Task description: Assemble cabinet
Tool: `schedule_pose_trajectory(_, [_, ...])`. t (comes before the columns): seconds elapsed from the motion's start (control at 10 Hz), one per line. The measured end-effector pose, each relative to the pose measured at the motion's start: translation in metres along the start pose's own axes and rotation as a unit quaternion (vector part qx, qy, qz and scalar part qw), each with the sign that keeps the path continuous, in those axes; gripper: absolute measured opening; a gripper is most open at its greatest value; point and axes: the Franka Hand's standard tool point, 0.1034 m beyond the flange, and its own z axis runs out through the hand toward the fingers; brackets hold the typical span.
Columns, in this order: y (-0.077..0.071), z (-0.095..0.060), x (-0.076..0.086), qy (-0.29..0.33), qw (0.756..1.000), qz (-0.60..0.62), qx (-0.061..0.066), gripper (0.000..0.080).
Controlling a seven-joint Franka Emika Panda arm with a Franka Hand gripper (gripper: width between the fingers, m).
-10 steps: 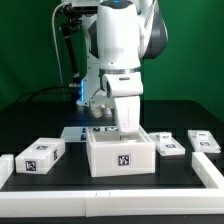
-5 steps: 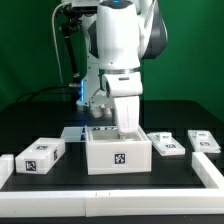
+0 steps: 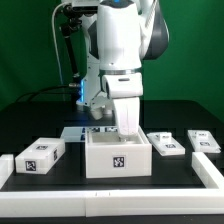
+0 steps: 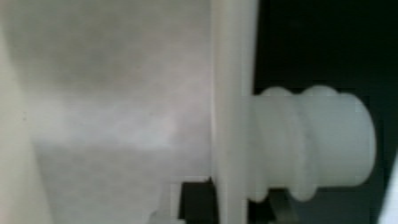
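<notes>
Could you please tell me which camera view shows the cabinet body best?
The exterior view: the cabinet body lies whole there, its marker tag facing the camera. The wrist view shows a white ribbed round knob at the right and a blurred white surface close up, probably one of its walls; which one, I cannot tell.

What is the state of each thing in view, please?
cabinet body: lying on its back, tag side facing the camera.
gripper: down at its top edge; closed on it.
block at the exterior view's left: loose, apart from the body.
two blocks at the exterior view's right: loose, apart from the body.
</notes>
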Motion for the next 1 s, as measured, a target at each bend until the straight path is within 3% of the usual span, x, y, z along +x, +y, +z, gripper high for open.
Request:
schedule_pose_trajectory(0.2, [0.023, 0.000, 0.005, 0.002, 1.000, 0.010, -0.008, 0.0034])
schedule_pose_trajectory(0.5, [0.052, 0.001, 0.029, 0.010, 0.999, 0.045, -0.023, 0.0034])
schedule_pose_trajectory(1.0, [0.089, 0.002, 0.065, 0.017, 0.999, 0.042, -0.029, 0.0034])
